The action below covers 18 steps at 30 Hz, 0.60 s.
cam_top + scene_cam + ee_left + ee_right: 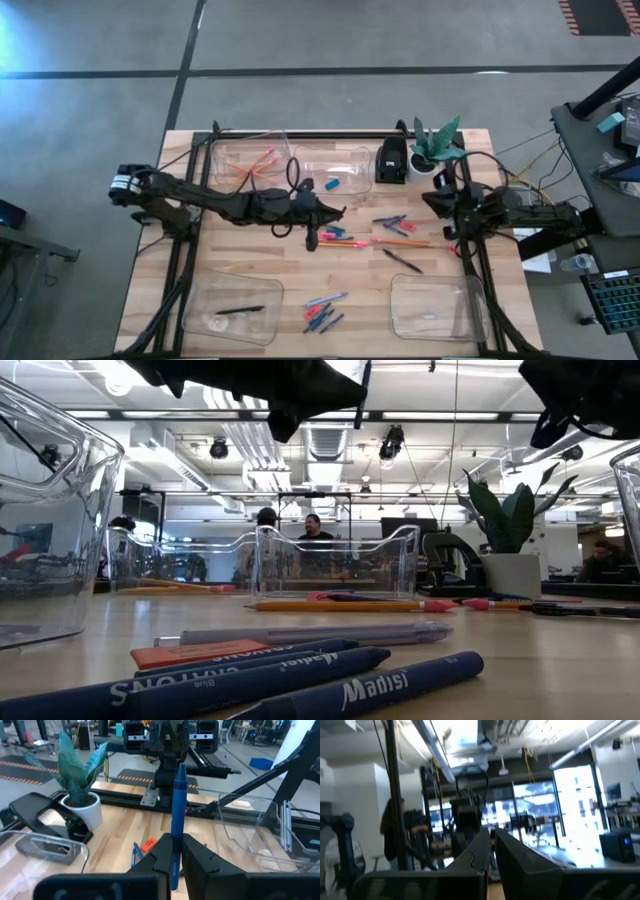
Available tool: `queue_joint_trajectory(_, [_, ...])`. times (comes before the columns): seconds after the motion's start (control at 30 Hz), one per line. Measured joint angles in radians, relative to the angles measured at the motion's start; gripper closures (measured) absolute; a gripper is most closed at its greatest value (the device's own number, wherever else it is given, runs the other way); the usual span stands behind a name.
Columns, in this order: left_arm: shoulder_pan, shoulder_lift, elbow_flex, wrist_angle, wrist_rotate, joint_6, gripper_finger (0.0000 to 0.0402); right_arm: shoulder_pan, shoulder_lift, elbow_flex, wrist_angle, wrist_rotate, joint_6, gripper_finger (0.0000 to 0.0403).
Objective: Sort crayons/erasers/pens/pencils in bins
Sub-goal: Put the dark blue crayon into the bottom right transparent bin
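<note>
The wooden table (290, 275) holds four clear bins (235, 308) in two rows, loose sticks scattered between. The left gripper (175, 851), over mid-table, is clamped on a blue crayon (178, 795), mid-carry; next comes lowering it over a bin's rim. The right gripper (491, 840) waits, fingers together, beside the potted plant (435, 145).

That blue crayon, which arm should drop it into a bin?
Left. The left gripper already holds the blue crayon above mid-table; the right gripper waits shut and empty at the table's right edge.
</note>
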Motion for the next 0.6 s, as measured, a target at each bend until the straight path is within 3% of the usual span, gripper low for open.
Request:
queue_joint_trajectory(0.27, [0.001,0.028,0.006,0.043,0.003,0.021,0.0391,0.0,0.084,0.0,0.042,0.0,0.055,0.038])
queue_joint_trajectory(0.6, [0.002,0.027,0.007,0.06,0.004,0.032,0.0391,0.0,0.346,0.0,0.424,0.0,0.043,0.038])
